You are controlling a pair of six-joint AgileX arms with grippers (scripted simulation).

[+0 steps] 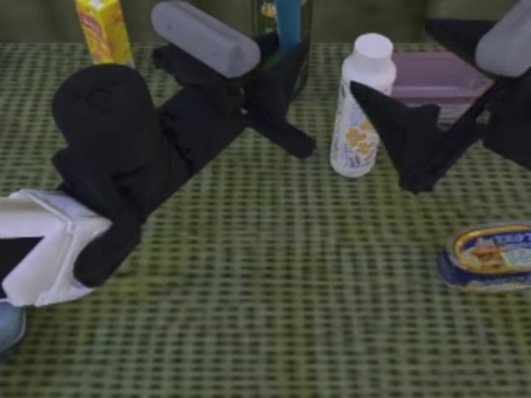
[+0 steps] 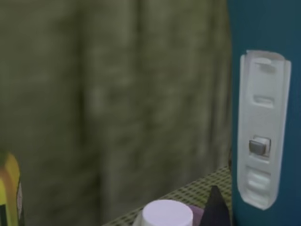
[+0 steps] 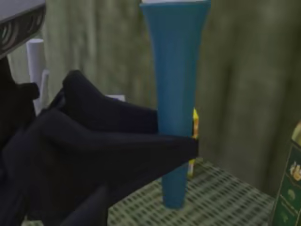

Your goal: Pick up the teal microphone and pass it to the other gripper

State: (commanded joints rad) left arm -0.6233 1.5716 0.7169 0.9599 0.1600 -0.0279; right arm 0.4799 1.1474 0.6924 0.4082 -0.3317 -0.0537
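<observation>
the left gripper (image 1: 286, 79) holds the teal microphone (image 1: 288, 21) upright near the counter's far edge, fingers pinching its handle. the right gripper (image 1: 398, 137), fingers spread, waits just beside the white bottle (image 1: 358, 108). handover pending; next, close the gap.

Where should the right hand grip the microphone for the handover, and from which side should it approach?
Grip the bare upper handle of the microphone, just under the head. The left hand clamps it upright lower down, leaving only a short narrow tip below. The right hand should probably come in level from the table's right, fingers either side of the handle.
</observation>
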